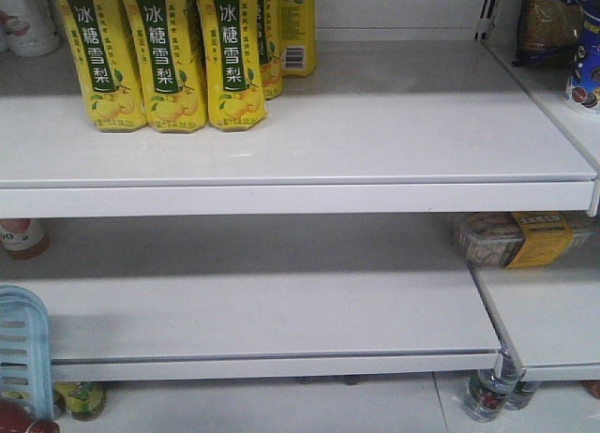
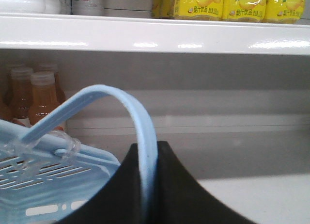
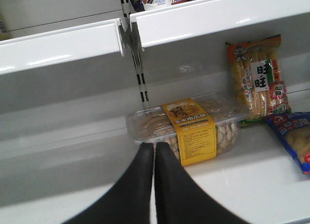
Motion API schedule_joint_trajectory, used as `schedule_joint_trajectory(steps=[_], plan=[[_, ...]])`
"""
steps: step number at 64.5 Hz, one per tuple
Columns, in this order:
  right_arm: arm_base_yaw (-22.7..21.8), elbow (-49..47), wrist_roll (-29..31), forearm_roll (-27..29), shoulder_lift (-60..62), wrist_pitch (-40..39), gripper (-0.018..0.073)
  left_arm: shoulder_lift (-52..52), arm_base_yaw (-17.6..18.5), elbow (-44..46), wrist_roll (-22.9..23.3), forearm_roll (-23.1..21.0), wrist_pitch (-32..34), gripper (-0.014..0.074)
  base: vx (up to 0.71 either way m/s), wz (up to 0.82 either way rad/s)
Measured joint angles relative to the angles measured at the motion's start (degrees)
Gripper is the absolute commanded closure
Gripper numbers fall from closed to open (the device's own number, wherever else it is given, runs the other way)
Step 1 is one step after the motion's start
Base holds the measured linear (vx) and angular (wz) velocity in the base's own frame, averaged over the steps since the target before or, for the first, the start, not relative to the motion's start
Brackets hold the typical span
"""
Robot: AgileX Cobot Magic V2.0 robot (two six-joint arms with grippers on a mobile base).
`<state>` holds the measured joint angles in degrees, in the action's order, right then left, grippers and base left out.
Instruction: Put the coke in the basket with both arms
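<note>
The basket [image 2: 58,185] handle [image 2: 140,136] is being gripped by the left gripper [image 2: 147,185]. The right gripper [image 3: 154,151] is being held closed, empty, before a clear snack box [image 3: 186,129]. A red cap [image 1: 19,420], possibly the coke, is being seen below the basket.

upper shelf [image 1: 375,124]: yellow drink bottles [image 1: 169,58] standing | lower shelf [image 1: 281,311]: clear snack box [image 1: 511,238]

- We see white store shelves [image 1: 300,161] in tiers, grey back panel [image 3: 58,88] behind.
- Slotted metal upright [image 3: 140,83] joins two shelf bays.
- Glare streaks along front edges; even indoor light.
</note>
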<state>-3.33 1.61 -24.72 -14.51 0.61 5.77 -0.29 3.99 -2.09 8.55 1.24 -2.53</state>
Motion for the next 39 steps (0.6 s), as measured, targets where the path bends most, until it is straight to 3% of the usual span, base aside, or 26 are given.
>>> schedule_joint_trajectory(steps=[14,39], plan=[[0.0,0.0,3.9,1.5,0.0,0.0,0.0564,0.0,0.0,0.0,0.0,0.0,0.0,0.0603,0.0,0.0],[0.0,0.0,4.3,2.3,0.0,0.0,0.0564,0.0,0.0,0.0,0.0,0.0,0.0,0.0603,0.0,0.0]])
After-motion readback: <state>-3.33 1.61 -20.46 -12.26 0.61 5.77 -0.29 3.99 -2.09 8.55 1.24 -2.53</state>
